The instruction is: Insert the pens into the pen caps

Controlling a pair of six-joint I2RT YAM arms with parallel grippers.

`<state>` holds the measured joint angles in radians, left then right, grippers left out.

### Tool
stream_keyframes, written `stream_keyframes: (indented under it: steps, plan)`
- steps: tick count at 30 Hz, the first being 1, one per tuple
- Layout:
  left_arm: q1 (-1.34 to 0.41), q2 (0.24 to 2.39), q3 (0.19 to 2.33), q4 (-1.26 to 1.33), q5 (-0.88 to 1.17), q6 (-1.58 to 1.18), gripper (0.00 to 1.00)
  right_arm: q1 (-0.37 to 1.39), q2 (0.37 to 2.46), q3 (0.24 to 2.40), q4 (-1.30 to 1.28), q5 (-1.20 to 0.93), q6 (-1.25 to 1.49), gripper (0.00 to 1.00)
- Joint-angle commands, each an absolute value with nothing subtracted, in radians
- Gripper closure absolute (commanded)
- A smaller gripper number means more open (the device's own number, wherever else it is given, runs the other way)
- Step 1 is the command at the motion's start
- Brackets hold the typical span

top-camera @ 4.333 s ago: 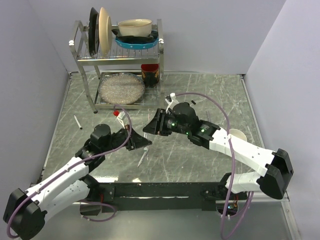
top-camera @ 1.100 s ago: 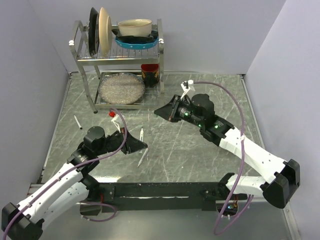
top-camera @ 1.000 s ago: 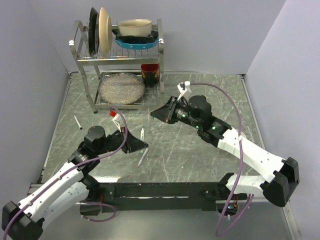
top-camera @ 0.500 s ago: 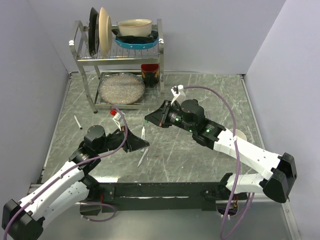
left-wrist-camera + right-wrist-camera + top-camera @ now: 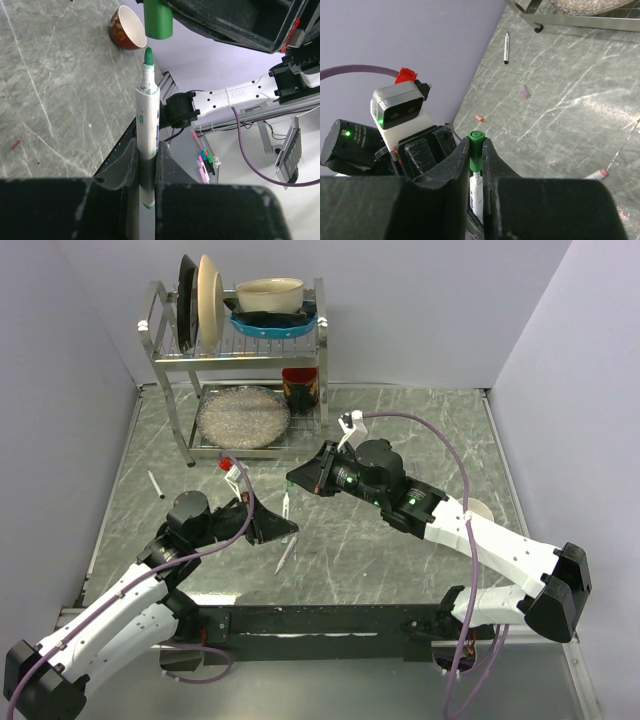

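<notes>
My left gripper (image 5: 284, 530) (image 5: 147, 150) is shut on the green pen (image 5: 148, 117), holding its whitish barrel upright with the green tip up; the pen also shows in the top view (image 5: 286, 505). My right gripper (image 5: 297, 479) (image 5: 477, 146) is shut on the green cap (image 5: 477, 152) (image 5: 158, 20), directly over the pen's tip, with a small gap showing in the left wrist view. A second pen (image 5: 285, 555) with a pink end (image 5: 598, 173) lies on the table. A black-ended pen (image 5: 156, 484) (image 5: 506, 47) lies at the left. A pink cap (image 5: 524, 90) and a red cap (image 5: 479, 118) lie loose on the table.
A metal dish rack (image 5: 170, 400) with plates and bowls stands at the back left. A red bowl (image 5: 125, 27) sits on the table by the right arm, partly hidden in the top view (image 5: 478, 508). Grey walls close in the left, back and right sides.
My right gripper has swung left and forward with the green cap, coming over the tip of the pen. My left gripper has held the pen almost still.
</notes>
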<state>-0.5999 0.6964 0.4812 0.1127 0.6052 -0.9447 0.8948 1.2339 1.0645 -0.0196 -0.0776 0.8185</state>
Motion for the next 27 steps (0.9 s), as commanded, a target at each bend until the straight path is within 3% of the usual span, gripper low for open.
stream_keyframes:
  steps: [1,27]
  plan:
    - [-0.598,0.693,0.491,0.170,0.618,-0.951,0.99,0.913,1.229,1.115,-0.008,-0.054,0.821,1.00]
    - [-0.598,0.673,0.485,0.167,0.614,-0.954,0.99,0.945,1.247,1.178,-0.078,0.025,0.785,1.00]
